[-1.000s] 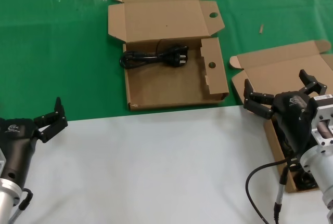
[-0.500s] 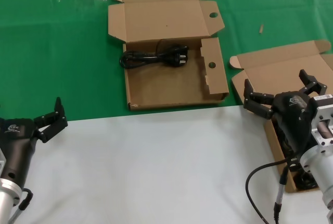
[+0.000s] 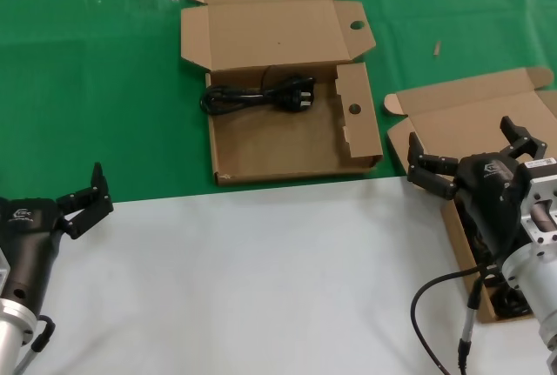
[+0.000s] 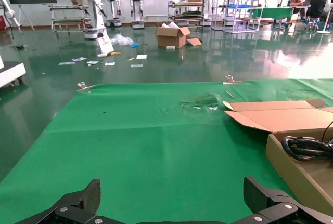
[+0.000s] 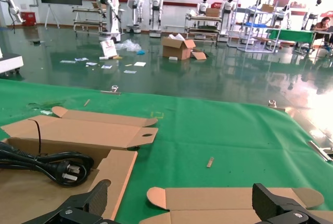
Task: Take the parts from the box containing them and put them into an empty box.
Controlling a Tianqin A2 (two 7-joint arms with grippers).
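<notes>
Parts, I see only one clearly: a black coiled cord (image 3: 258,97) with its plug lies in the box with the holed partition (image 3: 291,118), in the upper middle of the head view, along the far wall of that box. This box has a holed lid flap folded back. The plain-lidded box (image 3: 470,123) is at the right edge, and my right gripper (image 3: 470,156) hangs over its near part with the fingers spread wide and holding nothing. Right arm and its own cable cover most of this box, so I cannot tell what is inside; only something dark shows at the lower right corner. My left gripper (image 3: 87,197) waits at the lower left, fingers also apart and empty, at the border of the white sheet (image 3: 261,279) and the green cloth (image 3: 87,88). Some small scraps lie on the green cloth near the top. Wrist views show a large hall with a shiny floor, other robots and shelves behind. Compared with one second ago, nothing has moved, both arms stay in the same place
</notes>
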